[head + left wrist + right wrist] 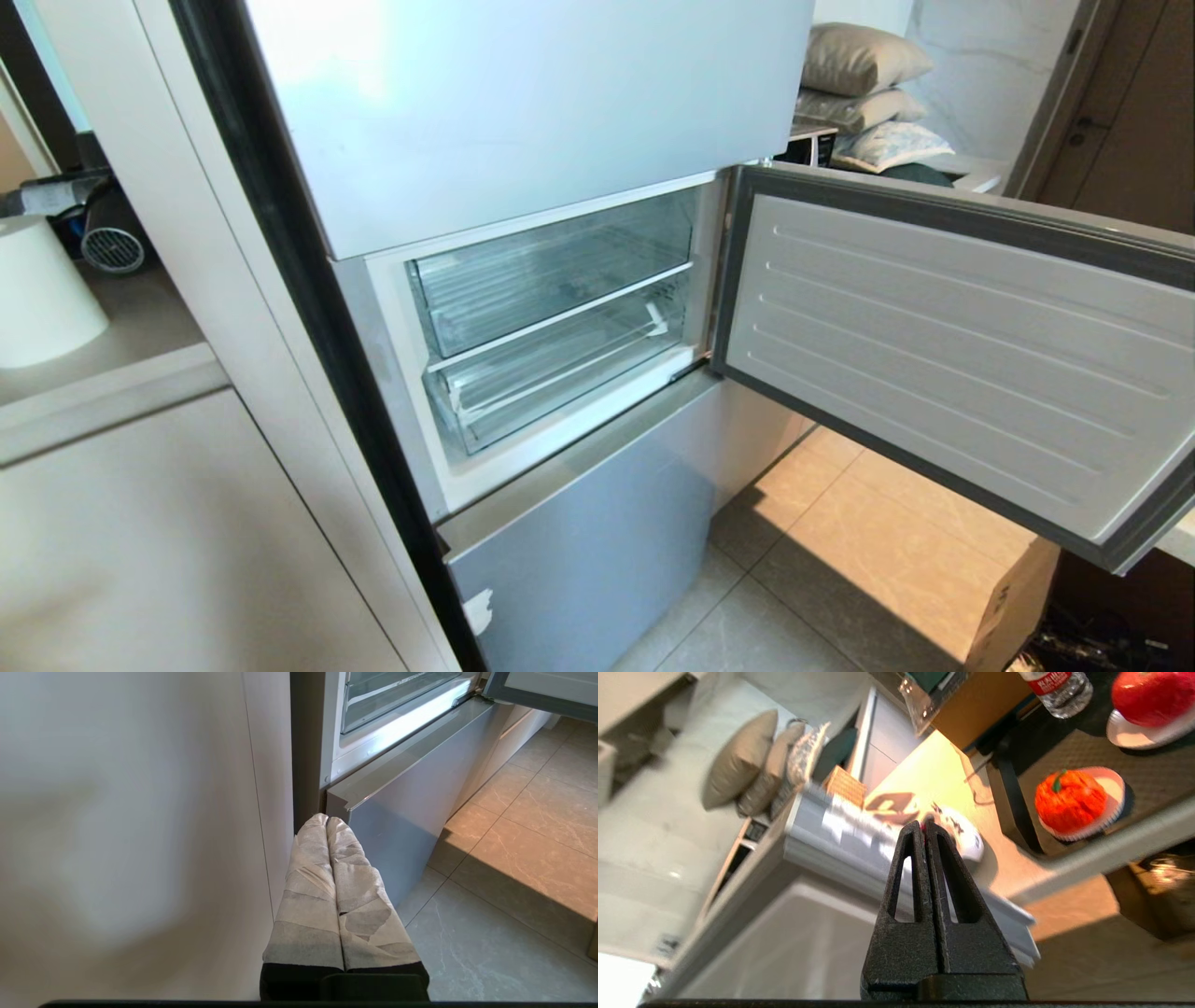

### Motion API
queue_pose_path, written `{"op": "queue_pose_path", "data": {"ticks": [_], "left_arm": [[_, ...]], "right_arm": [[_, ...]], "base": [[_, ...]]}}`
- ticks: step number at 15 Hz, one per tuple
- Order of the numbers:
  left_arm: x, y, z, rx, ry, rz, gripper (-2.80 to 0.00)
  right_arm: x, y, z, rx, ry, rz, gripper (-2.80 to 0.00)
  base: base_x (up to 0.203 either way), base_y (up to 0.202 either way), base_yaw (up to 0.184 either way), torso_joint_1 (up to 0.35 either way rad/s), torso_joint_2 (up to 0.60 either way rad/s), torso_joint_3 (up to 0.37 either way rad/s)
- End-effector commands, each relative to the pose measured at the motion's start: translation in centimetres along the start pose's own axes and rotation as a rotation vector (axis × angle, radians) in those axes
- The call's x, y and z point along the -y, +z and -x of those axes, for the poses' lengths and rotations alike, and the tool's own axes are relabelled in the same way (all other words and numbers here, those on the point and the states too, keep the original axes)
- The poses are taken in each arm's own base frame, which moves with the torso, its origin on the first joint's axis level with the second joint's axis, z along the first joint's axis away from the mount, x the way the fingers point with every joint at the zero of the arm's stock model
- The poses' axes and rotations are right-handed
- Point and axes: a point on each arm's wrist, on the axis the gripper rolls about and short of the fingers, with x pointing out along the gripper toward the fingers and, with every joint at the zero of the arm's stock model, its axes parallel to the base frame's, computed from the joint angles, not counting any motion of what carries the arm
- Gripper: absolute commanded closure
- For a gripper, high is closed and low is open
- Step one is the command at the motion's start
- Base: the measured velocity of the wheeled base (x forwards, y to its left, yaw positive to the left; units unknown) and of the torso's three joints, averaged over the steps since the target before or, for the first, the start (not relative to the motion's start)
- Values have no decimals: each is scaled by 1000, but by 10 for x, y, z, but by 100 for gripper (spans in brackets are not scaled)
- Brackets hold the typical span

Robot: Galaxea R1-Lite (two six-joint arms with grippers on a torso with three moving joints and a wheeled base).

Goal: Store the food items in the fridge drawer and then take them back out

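Clear plastic is what the eye lands on first: the fridge drawer (560,364) sits pushed in inside the open compartment, its ribbed floor bare, under a second clear bin (551,271), with the fridge door (952,355) swung wide to the right. Neither arm reaches into the head view.

The food sits well away from it. In the right wrist view an orange, ribbed pumpkin (1070,800) with a short green stem rests on a small white plate (1113,791) near the edge of a dark bench (1153,774). A red, apple-like piece (1153,695) lies on another plate further along the same bench, cut off by the frame, so I cannot say what it is for certain. A water bottle (1057,690) is cut off too.

The right pincer (924,828) has its black fingers pressed together with nothing between them, hanging in the air apart from the pumpkin. The left pincer (327,821), fingers wrapped in pale tape, is likewise closed and empty, parked low beside the fridge's lower front panel (402,826).

I would guess the pumpkin is light and fairly firm, perhaps a model; its ribs should give some purchase. A hold across its widest part, from above or the side, looks safer than the thin stem, and the plate may slide if nudged.

The right wrist view is smeared, so the pumpkin's surface is hard to read. Whether the drawer has a lip to pull is hard to make out.
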Motion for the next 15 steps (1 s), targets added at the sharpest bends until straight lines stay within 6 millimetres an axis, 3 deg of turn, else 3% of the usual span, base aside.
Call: {"op": "queue_pose_path", "data": {"ticks": [1,4,7,10,13,15], "left_arm": [[0,0,0,-2,0,0,0],[0,0,0,-3,0,0,0],[0,0,0,-2,0,0,0],[0,0,0,-2,0,0,0],[0,0,0,-2,0,0,0],[0,0,0,-2,0,0,0]], "right_arm": [[38,5,-46,-59,-77,-79,0],[56,14,-88,-116,-53,-127,0],[64,10,-134,-263,30,-191,0],[46,-11,-180,-406,105,-224,0],[29,-41,-202,-538,134,-239,0],[25,-46,-204,-593,175,-240,0]], "base": [[0,0,0,0,0,0],[0,0,0,0,0,0],[0,0,0,0,0,0],[0,0,0,0,0,0],[0,0,0,0,0,0],[0,0,0,0,0,0]]}}
